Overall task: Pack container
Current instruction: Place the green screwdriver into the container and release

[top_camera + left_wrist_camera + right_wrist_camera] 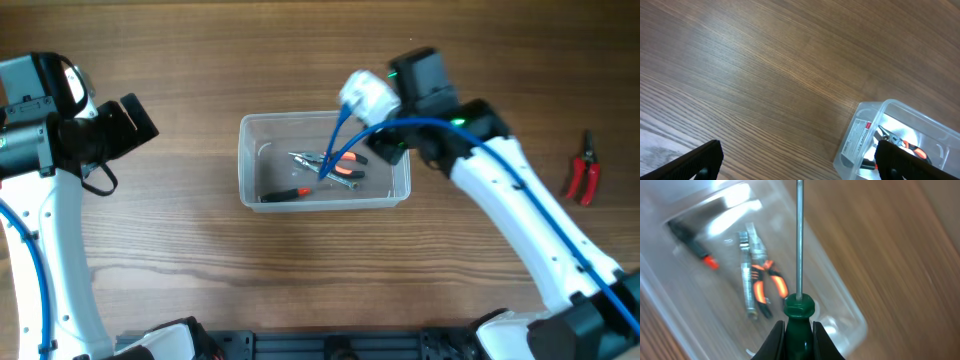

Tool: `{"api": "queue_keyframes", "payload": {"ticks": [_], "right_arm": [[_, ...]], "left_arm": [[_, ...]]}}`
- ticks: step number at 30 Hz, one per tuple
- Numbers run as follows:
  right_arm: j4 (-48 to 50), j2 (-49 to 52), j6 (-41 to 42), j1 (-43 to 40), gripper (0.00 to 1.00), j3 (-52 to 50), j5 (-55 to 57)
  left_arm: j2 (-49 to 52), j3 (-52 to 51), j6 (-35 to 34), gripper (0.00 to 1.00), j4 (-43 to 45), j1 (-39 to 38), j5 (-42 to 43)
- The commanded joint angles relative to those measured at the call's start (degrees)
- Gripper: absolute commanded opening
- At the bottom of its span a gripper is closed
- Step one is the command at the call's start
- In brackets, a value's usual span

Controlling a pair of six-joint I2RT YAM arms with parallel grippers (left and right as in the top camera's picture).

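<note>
The clear plastic container (243,160) stands mid-table. It also shows in the left wrist view (856,142) and the right wrist view (842,297). Inside lie orange-handled pliers (346,166) (768,286), a silvery tool (744,272) and a black tool with a red-orange band (286,194) (694,244). My right gripper (390,150) (799,330) is shut on a green-handled screwdriver (799,311) and holds it over the container's right end, with the shaft pointing across the tub. My left gripper (135,120) (800,160) is open and empty, left of the container.
Red-handled pruning shears (582,172) lie on the wooden table (180,260) at the far right. The right arm's blue cables (335,150) hang over the container.
</note>
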Motion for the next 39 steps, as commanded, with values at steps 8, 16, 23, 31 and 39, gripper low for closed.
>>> {"api": "queue_keyframes", "payload": {"ticks": [8,16,23,31,39], "right_arm": [[1.84,24.02,-8.94,2.71,0.04,-0.33,-5.90],[0.24,19.65,-2.89,2.62,0.54,0.48,-5.99],[-3.19,1.11,7.82,-1.27,1.00,9.05,-3.80],[-7.28,-5.99,47.25,-30.14,1.00,9.29,12.50],[-15.45,5.46,53.05,-56.39,1.00,9.05,8.92]], "left_arm": [[0.17,0.26,0.79,1.00,-0.02,0.22,-0.35],[0.17,0.26,0.79,1.00,0.00,0.22,-0.35],[0.17,0.26,0.79,1.00,0.22,0.22,-0.35],[0.17,0.26,0.76,1.00,-0.09,0.22,-0.35],[0.17,0.26,0.76,1.00,-0.04,0.22,-0.35]]}}
